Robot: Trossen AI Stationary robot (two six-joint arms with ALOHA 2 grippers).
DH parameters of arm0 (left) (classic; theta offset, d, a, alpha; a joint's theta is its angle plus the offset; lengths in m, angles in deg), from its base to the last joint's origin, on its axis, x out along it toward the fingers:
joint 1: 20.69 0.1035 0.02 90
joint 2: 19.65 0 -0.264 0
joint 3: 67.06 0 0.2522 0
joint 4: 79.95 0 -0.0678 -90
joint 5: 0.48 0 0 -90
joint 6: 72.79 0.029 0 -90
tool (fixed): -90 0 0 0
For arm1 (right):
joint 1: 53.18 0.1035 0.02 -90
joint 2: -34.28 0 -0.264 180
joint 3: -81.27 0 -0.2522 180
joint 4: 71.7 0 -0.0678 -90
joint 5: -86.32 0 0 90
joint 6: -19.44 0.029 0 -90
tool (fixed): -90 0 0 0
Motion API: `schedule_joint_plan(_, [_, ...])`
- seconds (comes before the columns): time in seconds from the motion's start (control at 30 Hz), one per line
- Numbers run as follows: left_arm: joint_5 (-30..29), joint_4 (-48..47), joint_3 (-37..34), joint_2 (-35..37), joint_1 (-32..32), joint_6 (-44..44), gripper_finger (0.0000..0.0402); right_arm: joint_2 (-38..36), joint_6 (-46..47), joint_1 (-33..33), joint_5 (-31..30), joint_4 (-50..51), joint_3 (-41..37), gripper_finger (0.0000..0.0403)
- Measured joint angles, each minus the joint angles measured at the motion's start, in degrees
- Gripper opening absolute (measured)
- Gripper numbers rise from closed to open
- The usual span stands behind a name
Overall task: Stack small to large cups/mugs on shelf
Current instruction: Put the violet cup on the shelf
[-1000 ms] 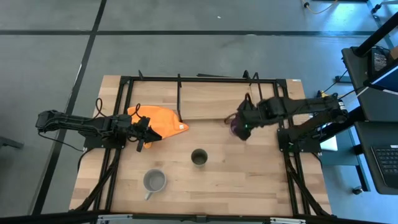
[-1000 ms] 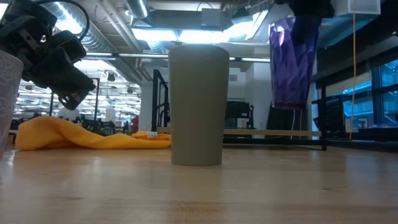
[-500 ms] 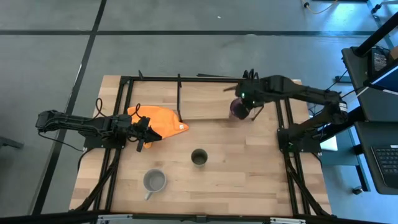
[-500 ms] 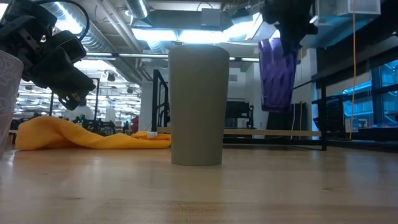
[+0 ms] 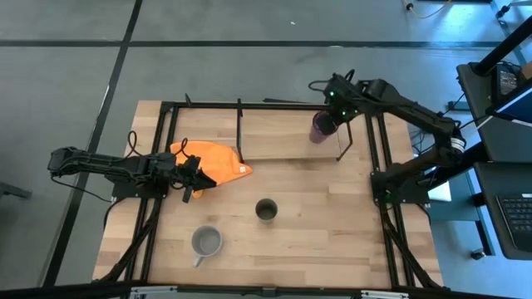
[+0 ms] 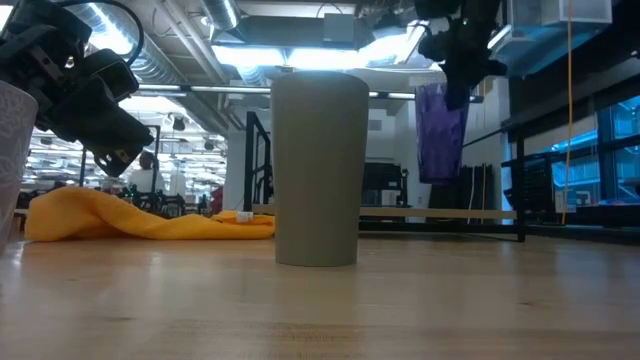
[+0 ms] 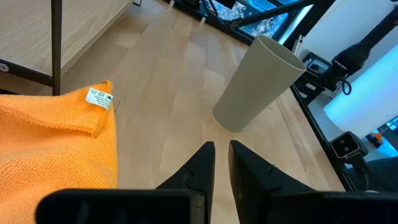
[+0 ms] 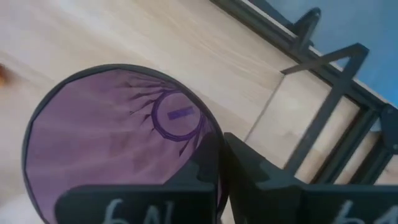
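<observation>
My right gripper (image 5: 330,118) is shut on the purple ribbed cup (image 5: 321,129) and holds it over the right part of the light-wood shelf (image 5: 274,133). In the low view the cup (image 6: 440,135) hangs above the shelf board (image 6: 440,213). The olive-green cup (image 5: 266,210) stands upright on its base on the tabletop. The grey mug (image 5: 206,242) stands near the front edge, its handle toward the near left. My left gripper (image 5: 193,181) is slightly open and empty, low over the table by the orange cloth. My right gripper holds the purple cup by the wall at its rim (image 8: 209,133), one finger inside the cup and one outside. The fingers come from above, pointing down. The cup hangs upright below the gripper, open end up, clear of the shelf board.
An orange cloth (image 5: 213,163) lies on the table at the shelf's left end, beside my left gripper. The shelf's black wire legs and side frames (image 5: 342,143) stand around the board. Bare tabletop lies between the olive cup and the shelf.
My right gripper has carried the purple cup from over the table in front of the shelf toward the far edge, until it is over the shelf's right part. The cup has stayed upright and clear. My left arm has kept still.
</observation>
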Motion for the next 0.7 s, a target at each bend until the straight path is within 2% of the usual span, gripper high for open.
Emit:
schedule_joint_plan(0.2, [0.0, 0.0, 0.0, 0.0, 0.0, 0.0, 0.0041, 2.0, -3.0, -4.3, 2.3, -0.7, 0.0, 0.0014])
schedule_joint_plan(0.7, [0.0, 0.0, 0.0, 0.0, 0.0, 0.0, 0.0041, 5.5, -8.9, -8.2, 5.0, -2.8, -2.4, 0.0014])
